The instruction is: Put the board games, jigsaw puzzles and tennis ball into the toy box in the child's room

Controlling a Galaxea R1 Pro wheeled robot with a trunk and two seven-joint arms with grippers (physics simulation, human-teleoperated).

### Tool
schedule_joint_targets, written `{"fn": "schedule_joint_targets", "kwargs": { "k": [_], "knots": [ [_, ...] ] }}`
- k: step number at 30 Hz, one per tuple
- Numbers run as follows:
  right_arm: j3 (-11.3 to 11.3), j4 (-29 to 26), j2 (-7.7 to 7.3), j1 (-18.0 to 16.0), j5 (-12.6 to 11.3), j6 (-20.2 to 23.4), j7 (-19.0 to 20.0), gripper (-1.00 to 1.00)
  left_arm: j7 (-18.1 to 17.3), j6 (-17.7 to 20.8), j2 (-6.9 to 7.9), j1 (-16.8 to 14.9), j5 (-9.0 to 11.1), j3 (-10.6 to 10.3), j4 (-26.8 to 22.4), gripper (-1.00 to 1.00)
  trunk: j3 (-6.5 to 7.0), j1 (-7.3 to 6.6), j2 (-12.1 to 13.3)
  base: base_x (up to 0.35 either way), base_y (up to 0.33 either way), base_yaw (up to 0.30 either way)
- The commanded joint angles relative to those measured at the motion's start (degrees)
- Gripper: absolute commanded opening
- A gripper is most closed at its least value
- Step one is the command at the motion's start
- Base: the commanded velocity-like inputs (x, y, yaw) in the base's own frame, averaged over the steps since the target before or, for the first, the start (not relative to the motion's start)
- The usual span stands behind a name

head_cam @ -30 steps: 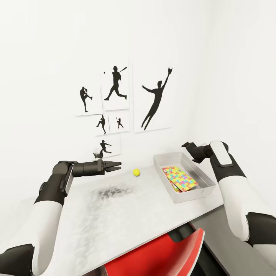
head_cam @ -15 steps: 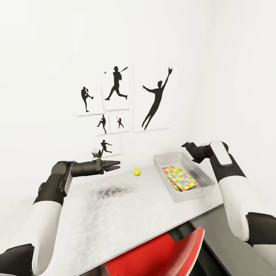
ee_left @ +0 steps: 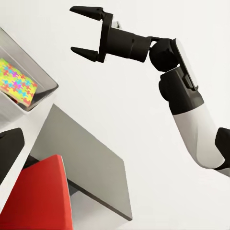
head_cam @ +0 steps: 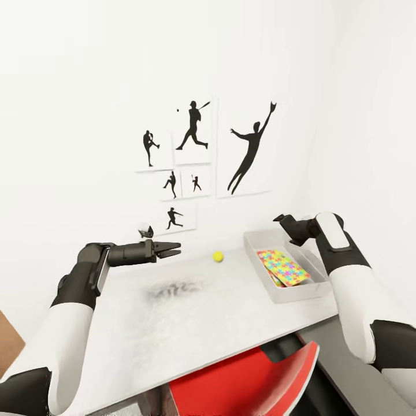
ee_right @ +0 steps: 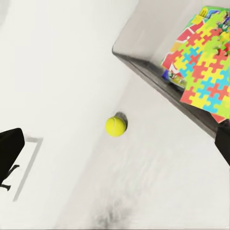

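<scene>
The tennis ball (head_cam: 218, 256) (ee_right: 115, 126) rests on the pale table (head_cam: 190, 323), towards the wall. To its right stands the grey toy box (head_cam: 254, 249) (ee_right: 153, 48) (ee_left: 44, 90). A jigsaw puzzle (head_cam: 283, 267) (ee_right: 211, 67) (ee_left: 17, 81) lies in the box, on top of another flat colourful piece. My left gripper (head_cam: 173, 249) hovers open over the table, left of the ball and apart from it. My right gripper (head_cam: 282, 219) (ee_left: 79, 29) hangs open and empty above the box's far end.
A red chair (head_cam: 248, 381) is tucked under the table's near edge. A lower dark grey cabinet top (head_cam: 346, 370) joins the table at the right. The white wall with black baseball silhouettes (head_cam: 251, 150) rises close behind the table.
The whole picture has shifted right, so the camera has turned left. Both arms hold their pose and the ball, box and puzzle have not moved on the table.
</scene>
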Motion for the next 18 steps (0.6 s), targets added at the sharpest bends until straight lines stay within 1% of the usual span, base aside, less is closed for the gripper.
{"fn": "schedule_joint_targets", "kwargs": {
  "k": [1, 11, 18],
  "knots": [
    [0.01, -0.09, -0.02, -0.05, -0.54, 0.09, -0.55, 1.00, -0.51, 0.57, -0.06, -0.08, -0.60, 0.11, -0.02, 1.00, -0.14, 0.03, -0.14, -0.040, 0.000, 0.278],
    [0.18, -0.09, -0.03, -0.05, -0.54, 0.13, -0.53, 1.00, -0.51, 0.60, -0.12, -0.08, -0.60, 0.11, -0.02, 1.00, -0.14, 0.03, -0.14, -0.023, 0.002, 0.285],
    [0.24, -0.09, -0.02, -0.05, -0.55, 0.13, -0.54, 1.00, -0.51, 0.55, -0.08, -0.08, -0.60, 0.11, -0.02, 1.00, -0.14, 0.03, -0.14, -0.137, 0.094, 0.288]
  ]
}}
